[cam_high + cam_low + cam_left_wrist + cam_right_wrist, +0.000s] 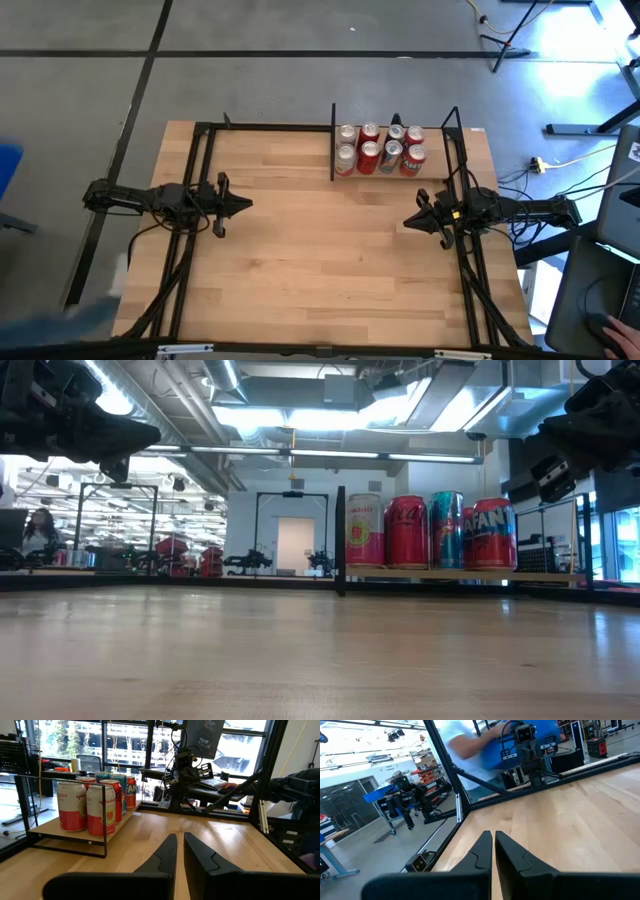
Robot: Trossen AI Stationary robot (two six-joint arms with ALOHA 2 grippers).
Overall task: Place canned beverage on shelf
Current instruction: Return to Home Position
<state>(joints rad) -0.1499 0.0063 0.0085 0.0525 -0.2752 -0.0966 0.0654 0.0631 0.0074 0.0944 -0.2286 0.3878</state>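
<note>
- Canned beverages (369, 156), eight smooth metal cylinders with silvery tops, stood upright in two rows of four on the shelf (434, 165), at the far right part of the table.
- From table height we read one row as a pale pink can (365, 532), a red can (407, 532), a blue can (446, 530) and a red-and-blue can (490, 535), each just beside the next.
- The shelf was a narrow light-wood ledge, raised slightly off the table on thin black metal rods, with a dark upright divider (341, 540) at its left end.
- The left gripper (246, 204) hung over the table's left side, well apart from the shelf. Its dark, wedge-shaped fingers were drawn together to a thin slit and held nothing.
- The right gripper (409, 222) hung near the right edge, in front of the shelf's right end, with its fingers likewise almost touching (nothing between them).
- The tabletop (300, 280) was pale butcher-block, matte strips of wood inside a black frame.
- Around it lay a grey floor (250, 90) crossed by dark lines. Beyond, we saw bright ceiling lights (300, 415), exposed ducts (190, 400) and a blurred person in blue (465, 742).
</note>
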